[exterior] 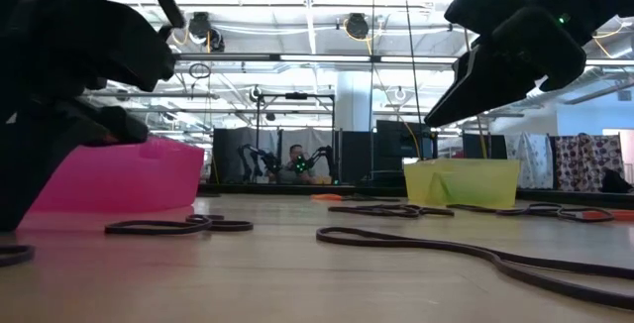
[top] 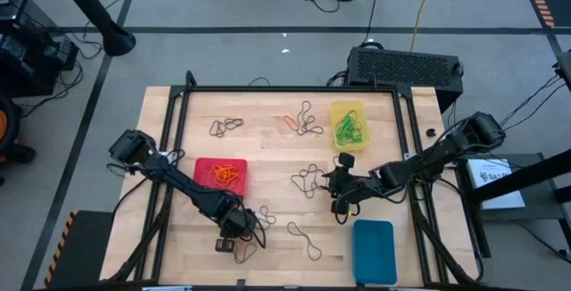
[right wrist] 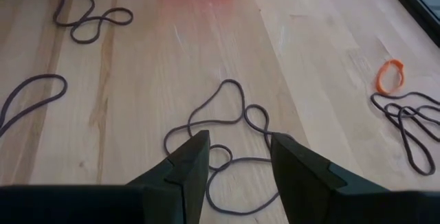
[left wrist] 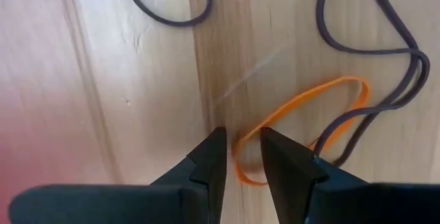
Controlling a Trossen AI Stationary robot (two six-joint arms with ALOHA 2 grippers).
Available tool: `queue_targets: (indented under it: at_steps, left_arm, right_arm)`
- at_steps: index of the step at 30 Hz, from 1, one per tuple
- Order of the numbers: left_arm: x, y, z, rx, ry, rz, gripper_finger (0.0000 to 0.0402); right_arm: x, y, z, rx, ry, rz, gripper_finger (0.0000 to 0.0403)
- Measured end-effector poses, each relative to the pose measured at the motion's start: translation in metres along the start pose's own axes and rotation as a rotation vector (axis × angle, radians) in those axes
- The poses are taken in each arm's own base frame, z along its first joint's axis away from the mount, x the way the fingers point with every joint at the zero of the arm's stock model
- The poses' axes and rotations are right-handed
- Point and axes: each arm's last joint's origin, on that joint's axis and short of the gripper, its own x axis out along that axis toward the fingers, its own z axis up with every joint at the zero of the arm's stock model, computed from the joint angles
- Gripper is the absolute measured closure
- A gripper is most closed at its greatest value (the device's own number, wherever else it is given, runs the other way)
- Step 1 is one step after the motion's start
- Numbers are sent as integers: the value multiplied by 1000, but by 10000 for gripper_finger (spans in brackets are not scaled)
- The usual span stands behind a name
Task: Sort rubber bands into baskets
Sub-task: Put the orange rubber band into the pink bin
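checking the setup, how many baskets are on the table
3: the red plastic basket in front of the left arm, the yellow plastic basket at the far right, and the blue plastic basket at the near right edge. None looks hidden.

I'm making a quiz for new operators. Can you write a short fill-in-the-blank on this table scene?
1. The green rubber bands lie in the ___ basket.
2. The left gripper has its fingertips around an ___ band.
3. The blue basket holds ___ bands.
4. The right gripper hovers over a ___ band.

Missing words: yellow; orange; no; dark
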Motion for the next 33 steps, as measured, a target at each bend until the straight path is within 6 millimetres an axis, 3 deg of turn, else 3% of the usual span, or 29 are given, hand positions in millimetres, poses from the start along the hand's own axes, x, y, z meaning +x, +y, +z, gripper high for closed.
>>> queue_targets:
  at_steps: [4, 9, 13, 18, 25, 29, 33]
  left_arm:
    - [1, 0, -1, 3, 23, -33, 326]
    - [1, -1, -2, 4, 41, -65, 390]
    - [-7, 0, -3, 13, 48, -89, 395]
    - [-40, 1, 1, 30, -68, -21, 398]
    - [-101, 10, -5, 108, -307, 326, 399]
    - [-134, 25, -22, 56, -390, 555, 399]
    - [-155, 44, -44, -68, -352, 691, 399]
  right_arm:
    - [0, 0, 0, -1, 0, 0, 255]
    - [0, 0, 0, -9, 1, 1, 255]
    - [0, 0, -1, -13, 8, 0, 255]
    - [0, 0, -1, -18, 9, 1, 255]
    - [0, 0, -1, -45, 11, 1, 255]
    - [0, 0, -1, -47, 13, 0, 255]
    - [0, 0, -1, -60, 14, 1, 255]
